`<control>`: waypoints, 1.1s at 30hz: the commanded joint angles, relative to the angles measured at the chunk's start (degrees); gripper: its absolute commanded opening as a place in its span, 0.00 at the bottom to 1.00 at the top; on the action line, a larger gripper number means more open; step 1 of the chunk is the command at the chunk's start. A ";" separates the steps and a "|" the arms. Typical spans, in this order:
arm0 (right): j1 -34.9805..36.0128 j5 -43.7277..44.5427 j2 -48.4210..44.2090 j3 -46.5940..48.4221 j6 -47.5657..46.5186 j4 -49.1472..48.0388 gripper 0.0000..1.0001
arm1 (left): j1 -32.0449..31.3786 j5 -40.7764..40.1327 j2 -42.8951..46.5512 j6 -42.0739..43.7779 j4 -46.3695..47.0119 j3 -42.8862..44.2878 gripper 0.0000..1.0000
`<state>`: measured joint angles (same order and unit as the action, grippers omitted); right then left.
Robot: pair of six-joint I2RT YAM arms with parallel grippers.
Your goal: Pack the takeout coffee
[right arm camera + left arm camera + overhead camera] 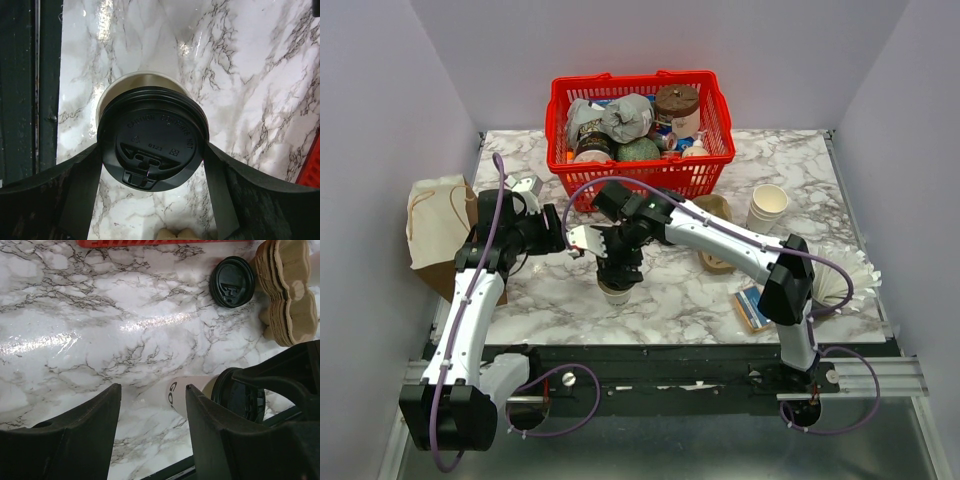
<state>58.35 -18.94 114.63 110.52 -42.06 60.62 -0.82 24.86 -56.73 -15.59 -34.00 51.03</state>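
The takeout coffee (pixel 616 291), a white paper cup with dark print, its black dome lid (pixel 152 137) not yet on, stands upright on the marble table near its front middle. My right gripper (pixel 618 266) comes down on it from above, and in the right wrist view both fingers flank the lid's rim. My left gripper (pixel 562 238) hovers just left of the cup and is open. In the left wrist view nothing lies between its fingers (pixel 153 387); the cup's printed side (pixel 192 392) shows beyond its right finger.
A red basket (pixel 715 165) full of groceries stands at the back. Brown pulp cup carriers (pixel 715 240) and a loose black lid (pixel 232 281) lie right of the cup. A stack of lidless cups (pixel 767 208) stands farther right. A brown paper bag (pixel 438 225) lies at the left edge.
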 commanded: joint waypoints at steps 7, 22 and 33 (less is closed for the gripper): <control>2.38 2.15 3.49 3.74 -0.65 2.84 0.85 | 1.87 2.73 -0.57 -6.02 -1.16 -2.24 0.64; 3.88 6.54 8.15 8.83 -2.14 7.76 0.86 | 2.05 4.93 -0.31 -8.57 0.51 -5.41 0.64; 4.32 8.04 8.86 10.33 -2.06 7.14 0.86 | 2.05 6.60 -2.07 -14.10 0.87 -8.57 0.65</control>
<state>61.95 -13.10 121.95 119.09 -43.59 66.78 0.80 29.36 -57.69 -25.41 -32.84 44.45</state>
